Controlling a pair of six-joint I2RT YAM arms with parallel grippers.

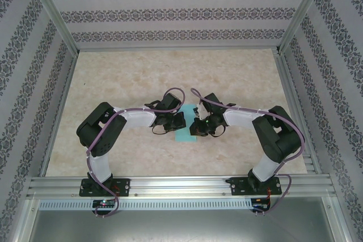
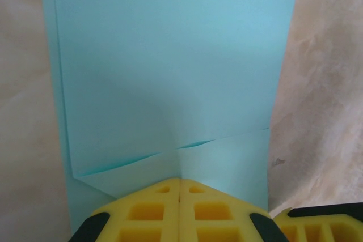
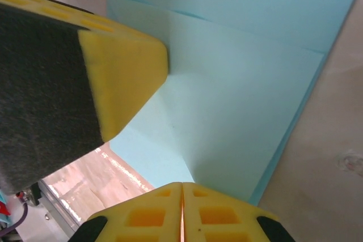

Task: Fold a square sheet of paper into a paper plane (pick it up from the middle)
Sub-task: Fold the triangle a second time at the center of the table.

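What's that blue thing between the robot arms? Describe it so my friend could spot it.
Look at the pale marble-patterned table inside the wallpapered booth, then at the spot where the two black arms meet. There is a turquoise sheet of paper, partly folded: thin and bright, unlike the bulky black arms beside it.

Overhead from behind; wrist cameras close, sharing the paper (image 2: 170, 72)

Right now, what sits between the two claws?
The blue paper lies there, shown by the overhead camera; the left claw and right claw, both shut, reach onto it.
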